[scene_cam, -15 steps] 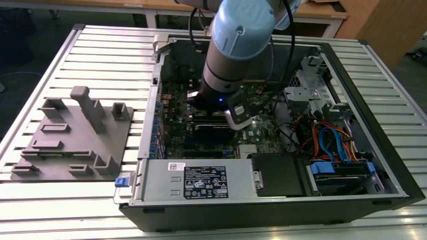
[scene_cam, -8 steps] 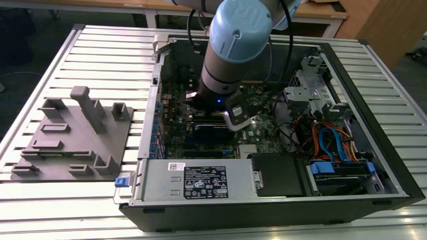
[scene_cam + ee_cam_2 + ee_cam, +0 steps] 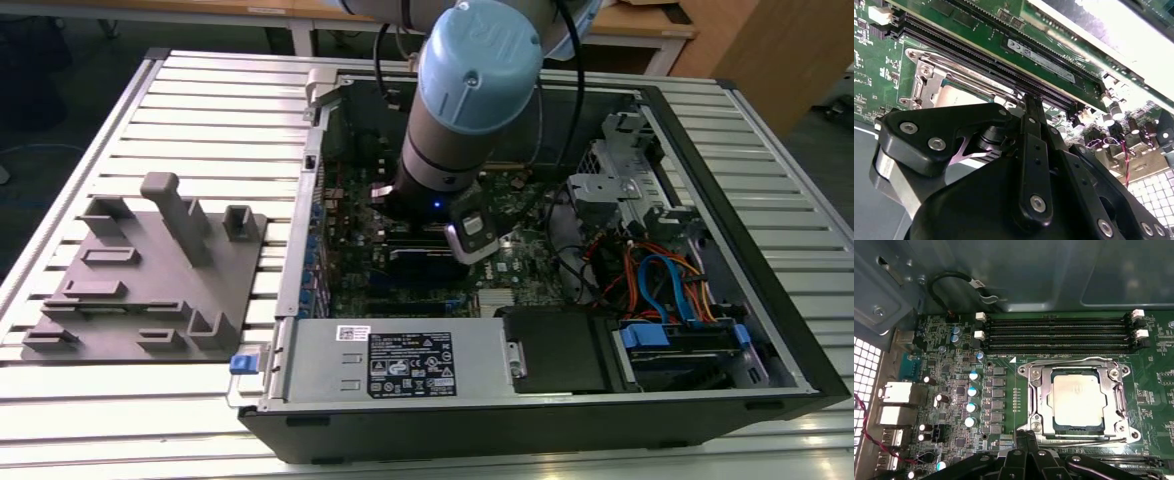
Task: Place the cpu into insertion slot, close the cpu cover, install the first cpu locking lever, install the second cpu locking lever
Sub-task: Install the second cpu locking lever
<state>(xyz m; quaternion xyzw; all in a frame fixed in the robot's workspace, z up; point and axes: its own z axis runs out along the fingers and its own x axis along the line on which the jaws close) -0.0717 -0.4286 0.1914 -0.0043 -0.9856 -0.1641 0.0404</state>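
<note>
The tool (image 3: 1026, 440) hovers just beside the insertion slot (image 3: 1077, 401) on the green motherboard (image 3: 1004, 390); its fingers are together. The cpu (image 3: 1077, 401) sits in the slot, framed by the cpu cover (image 3: 1039, 400) lying flat over it. The long memory slots (image 3: 1056, 332) run beyond. The computer case (image 3: 747, 200) lies open on the slatted table (image 3: 200, 110).

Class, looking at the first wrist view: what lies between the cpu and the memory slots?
The cpu cover's metal frame edge and a thin wire locking lever lie between the cpu and memory slots.
</note>
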